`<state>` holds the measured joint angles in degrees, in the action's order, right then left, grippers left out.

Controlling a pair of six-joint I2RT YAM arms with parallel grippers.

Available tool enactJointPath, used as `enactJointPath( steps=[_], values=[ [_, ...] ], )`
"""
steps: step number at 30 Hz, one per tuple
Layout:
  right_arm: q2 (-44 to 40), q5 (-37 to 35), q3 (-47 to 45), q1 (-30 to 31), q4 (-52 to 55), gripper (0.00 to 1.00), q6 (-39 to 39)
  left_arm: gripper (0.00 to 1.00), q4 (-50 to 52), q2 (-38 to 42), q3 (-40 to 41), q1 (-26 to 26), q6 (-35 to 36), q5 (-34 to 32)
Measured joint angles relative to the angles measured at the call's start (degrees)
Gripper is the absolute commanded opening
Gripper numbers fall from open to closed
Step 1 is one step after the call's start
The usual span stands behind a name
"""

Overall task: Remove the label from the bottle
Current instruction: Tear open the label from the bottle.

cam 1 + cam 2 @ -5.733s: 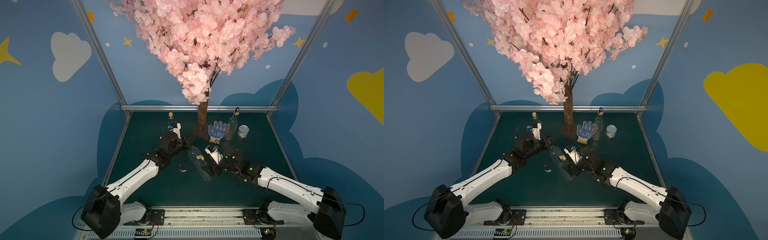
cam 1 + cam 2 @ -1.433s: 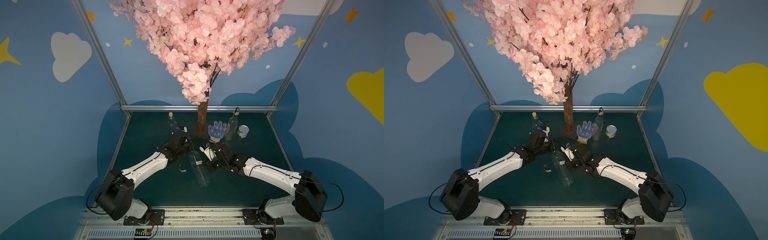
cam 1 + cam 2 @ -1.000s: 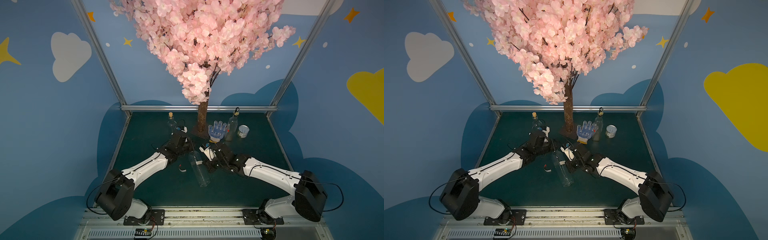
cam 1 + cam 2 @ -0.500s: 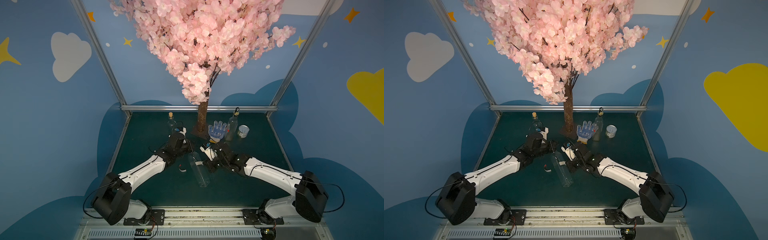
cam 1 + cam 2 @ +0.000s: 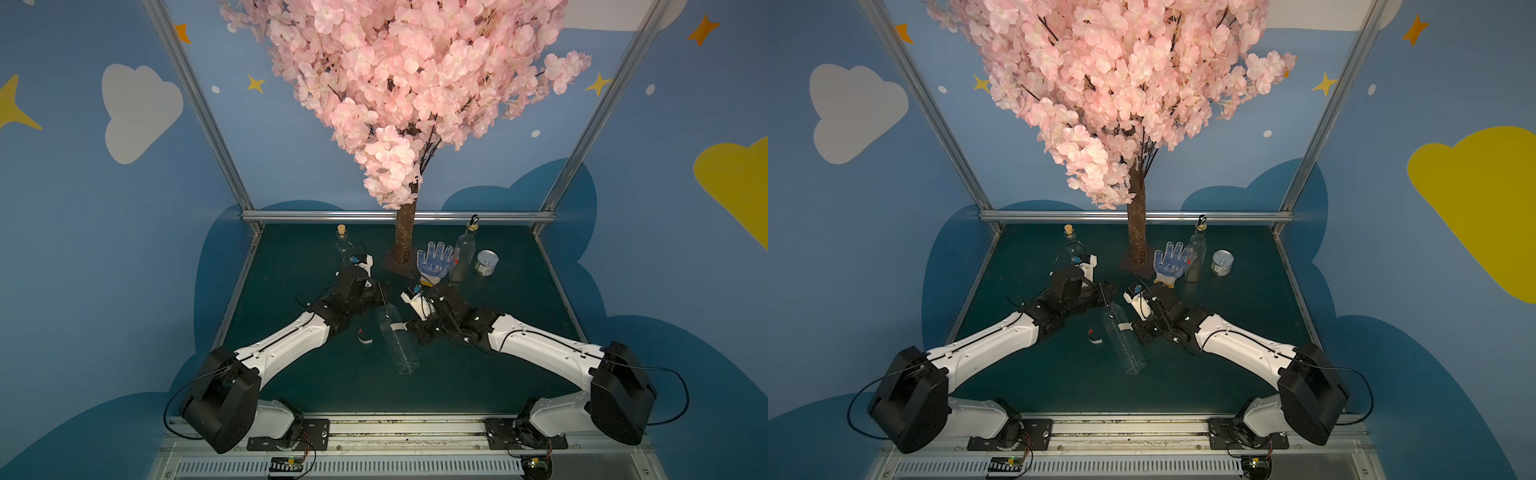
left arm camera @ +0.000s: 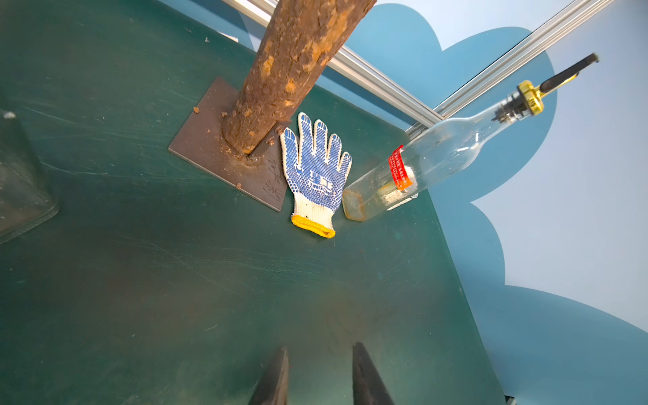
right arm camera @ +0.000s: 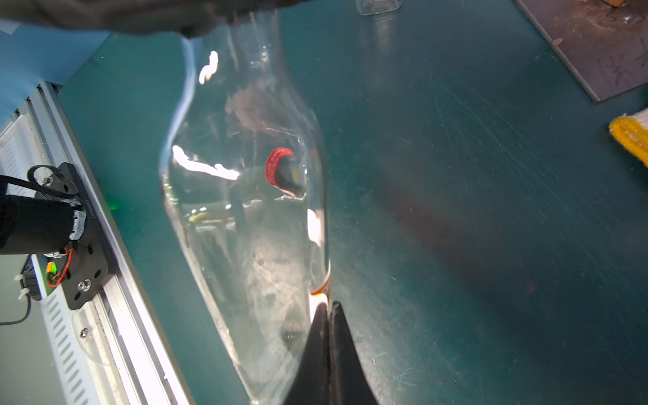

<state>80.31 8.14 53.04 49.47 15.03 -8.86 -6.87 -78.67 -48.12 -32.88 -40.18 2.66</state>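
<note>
The bottle, clear glass, sits mid-table in a top view, base toward 6 o'clock, neck toward 12. The neck vanishes under the left claw, clamped on it, though the contact itself is hidden; the left wrist view shows only two tips with a gap. At the bottle's 3 o'clock the right claw is pinched together on the label, an orange-edged strip. A curled scrap lies at 9 o'clock.
</note>
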Motion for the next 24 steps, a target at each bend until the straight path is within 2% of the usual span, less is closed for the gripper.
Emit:
enactJointPath(
  steps=[24],
  values=[
    [0.17,-0.11,0.00,-0.44,-0.09,0.00,-0.11,0.02,-3.06,2.19,2.60,0.00,1.31,0.66]
  ],
)
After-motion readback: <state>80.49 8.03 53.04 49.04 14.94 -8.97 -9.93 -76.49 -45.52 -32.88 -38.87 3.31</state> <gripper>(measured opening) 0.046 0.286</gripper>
